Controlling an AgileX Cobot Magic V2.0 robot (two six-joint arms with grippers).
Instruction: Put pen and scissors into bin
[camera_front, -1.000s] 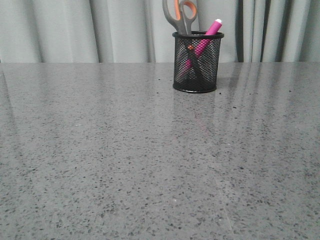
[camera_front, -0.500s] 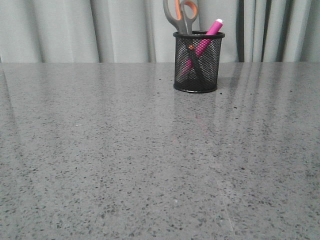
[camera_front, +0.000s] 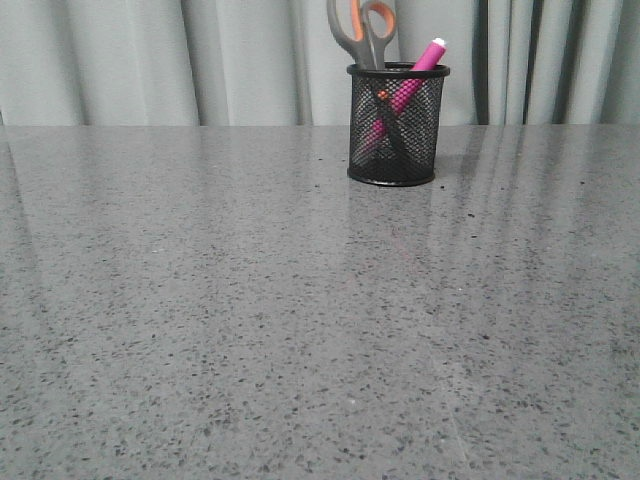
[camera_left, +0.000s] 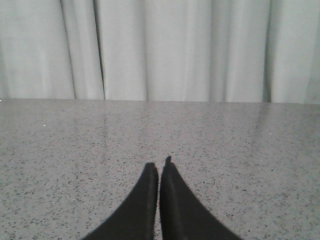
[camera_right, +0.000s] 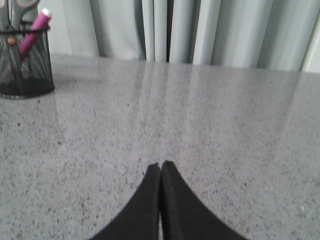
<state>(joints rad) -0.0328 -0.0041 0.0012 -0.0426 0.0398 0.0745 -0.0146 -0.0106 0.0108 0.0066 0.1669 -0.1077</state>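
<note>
Pale grey curtains (camera_front: 120, 60) hang in folds behind a speckled grey stone bench (camera_front: 250, 330) that fills the front view from near edge to far edge. At the far side of the bench, a little right of centre, stands the bin (camera_front: 397, 125), a black wire-mesh cup, upright just in front of the curtains. Inside it the scissors (camera_front: 362, 30) stand blades down, their grey and orange handles rising above the rim on the left, while the pen (camera_front: 408, 88) leans to the right with its pink body crossing the blades behind the mesh and its white tip poking out over the right side of the rim. Neither arm shows in the front view. In the left wrist view the left claw (camera_left: 160, 165) hovers low over bare bench with its 2 black fingers pressed tip to tip, gripping nothing; the bin is out of that view. In the right wrist view the right claw (camera_right: 160, 165) is likewise pinched closed and empty, above bare bench, and the bin (camera_right: 25, 62) sits well apart from it, farther off and to the left, with the pen (camera_right: 34, 31) and the scissors (camera_right: 17, 10) standing in it.
</note>
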